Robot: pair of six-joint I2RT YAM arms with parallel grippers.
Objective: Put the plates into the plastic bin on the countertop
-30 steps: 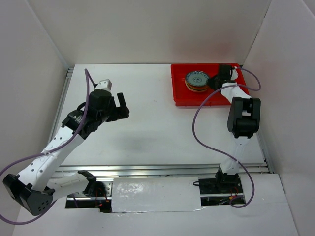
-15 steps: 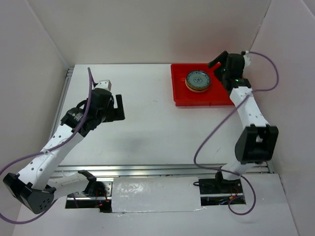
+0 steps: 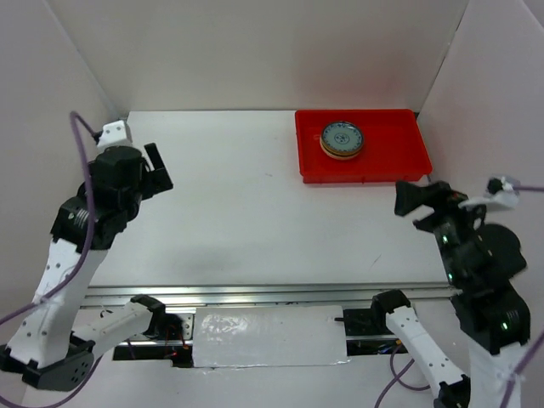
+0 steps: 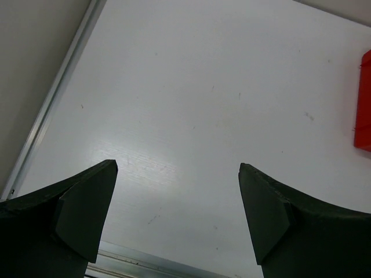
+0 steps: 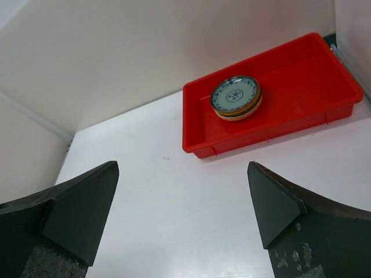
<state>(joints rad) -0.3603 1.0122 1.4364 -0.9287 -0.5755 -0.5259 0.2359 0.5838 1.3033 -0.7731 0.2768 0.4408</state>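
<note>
- Nearest me, the left tool (image 3: 155, 168) hangs over the left side of the counter (image 3: 255, 212). Its two dark fingers are spread wide and hold nothing. Its wrist camera shows only white surface beneath, with a sliver of red at the far right edge.
- Across the near edge, the right tool (image 3: 414, 197) is raised on the right side, jaws just as wide and just as empty, aimed leftward, toward the back wall.
- Between the tools and that wall, I see no plate lying loose on the white surface.
- At the far right, the red bin (image 3: 395, 157) sits flat on the counter, close to the back wall (image 3: 255, 51) and well apart from both tools. It lies ahead of the right tool and a little to its left, and far across the counter from the left one.
- Inside the bin, in its left half, the plates (image 3: 342, 138) stand in one neat stack. A blue-patterned one is on top, with orange and cream rims showing below; how many lie under it I cannot tell.
- My reading: loading looks finished or close to it, and the step in hand is parking the arms. To do it well I would keep both tools high and open and swing them slowly. I would stay off the bin's near wall so nothing nudges the stack, and count the rims before calling it done.
</note>
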